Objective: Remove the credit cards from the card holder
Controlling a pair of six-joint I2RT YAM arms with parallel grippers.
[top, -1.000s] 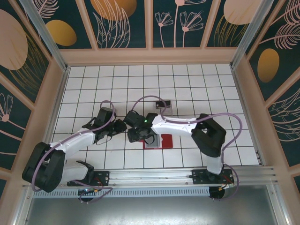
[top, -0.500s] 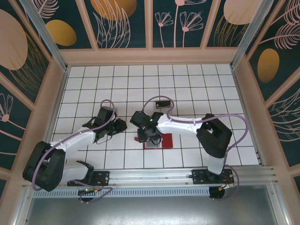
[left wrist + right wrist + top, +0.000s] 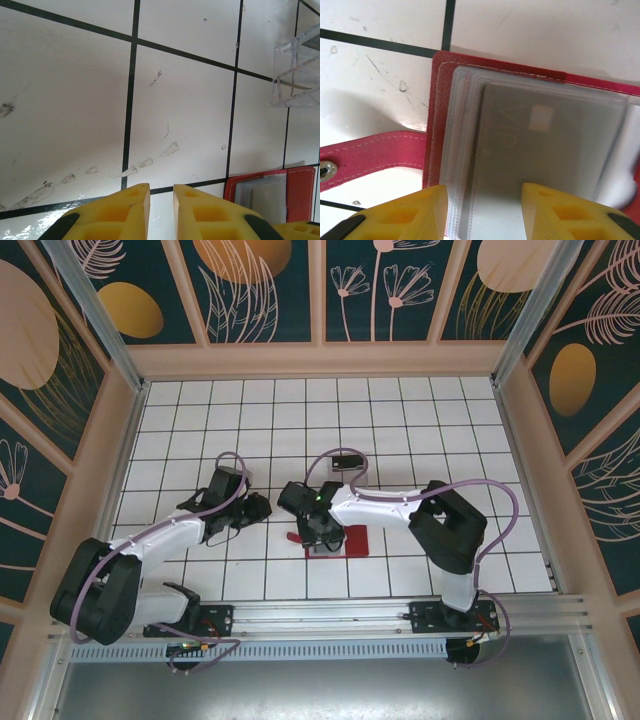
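You have one red card holder point(image 3: 432, 125), with one strap tab point(image 3: 375, 155). You can count one grey card point(image 3: 545, 165) lettered VIP in its top sleeve; the number of clear sleeves stacked beneath it cannot be told. There is one clear plastic box point(image 3: 297, 75). There are two grippers: the left gripper point(image 3: 161, 192) and the right gripper point(image 3: 482, 192).

The card holder point(image 3: 352, 540) lay open on the worktop point(image 3: 450, 430), in front of the middle, with the right fingers point(image 3: 420, 210) directly above it, astride the left edge of a card point(image 3: 545, 150) tucked in its top sleeve point(image 3: 462, 125). Its strap tab point(image 3: 375, 152) stretched out to the side. A clear box point(image 3: 350, 461) sat behind the holder, apart from it. The left fingers point(image 3: 120, 205) hung over bare worktop to the holder's left.
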